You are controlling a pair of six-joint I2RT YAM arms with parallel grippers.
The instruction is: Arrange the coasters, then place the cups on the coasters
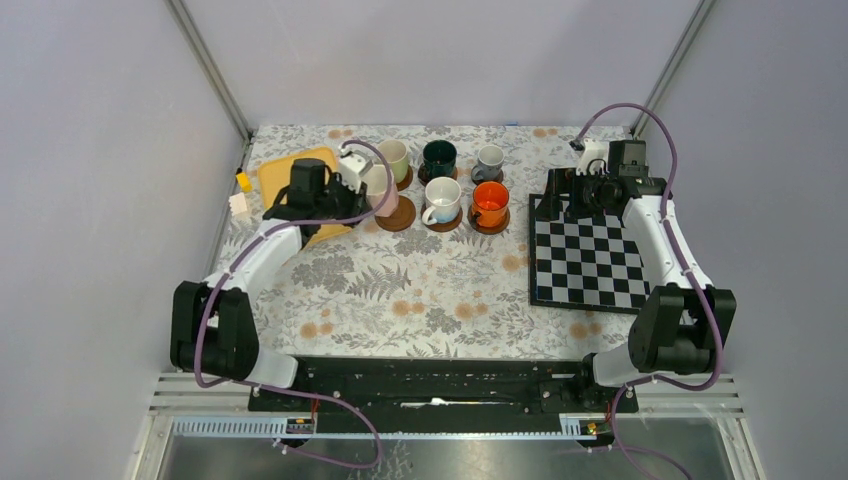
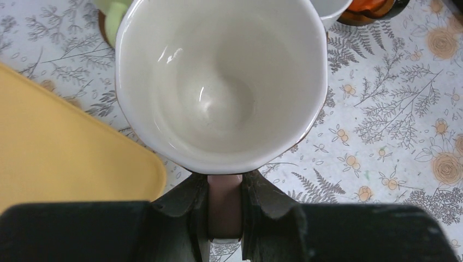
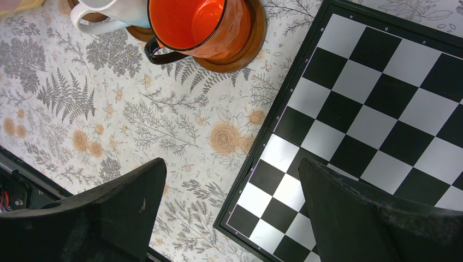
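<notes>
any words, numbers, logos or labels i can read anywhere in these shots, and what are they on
No text can be read in any view.
Along the black border of the black-and-white chessboard: tiny pale marks, too small to read.
On the orange glossy mug, the pink ceramic mug held by the left end effector, and the yellow plastic tray: no print visible.

6 coasters [image 3: 256, 38] in 2 rows of 3. Back row carries green cup [image 1: 393, 158], dark cup [image 1: 438, 157], grey cup [image 1: 489, 160]; front carries white cup [image 1: 441, 199], orange cup [image 3: 196, 22]. Front-left coaster [image 1: 398, 216] bare; pink cup [image 2: 218, 82], handle pinched in left tool [image 2: 224, 188], just beside it.
</notes>
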